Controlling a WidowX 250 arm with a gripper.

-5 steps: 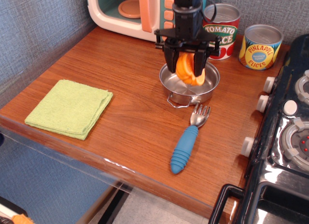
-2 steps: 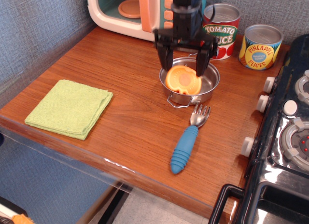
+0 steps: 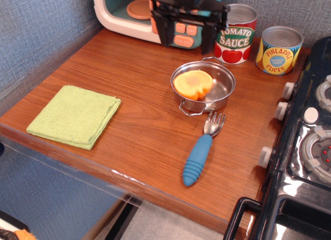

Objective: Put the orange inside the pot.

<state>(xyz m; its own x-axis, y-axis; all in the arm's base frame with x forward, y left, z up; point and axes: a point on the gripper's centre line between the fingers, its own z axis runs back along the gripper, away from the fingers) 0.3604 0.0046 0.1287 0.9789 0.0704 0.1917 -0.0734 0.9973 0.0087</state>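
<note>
The pincer [image 3: 187, 37], jaws spread and empty, has lifted clear since a moment ago, and below and just in front of it the orange [image 3: 193, 84] now lies cut-face-up inside the pot [image 3: 224, 90], so the task looks done.

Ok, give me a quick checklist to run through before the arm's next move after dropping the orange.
1. Orange inside the pot: ok, cut face up, leaning toward the left wall.
2. Gripper empty and open: ok, fingers spread wide.
3. Gripper clear of the pot: ok, raised above and behind it.
4. Pot upright on the counter: ok.
5. Fork undisturbed in front of the pot: ok.
6. Gap between gripper and tomato sauce can: cannot tell from this one view.
</note>
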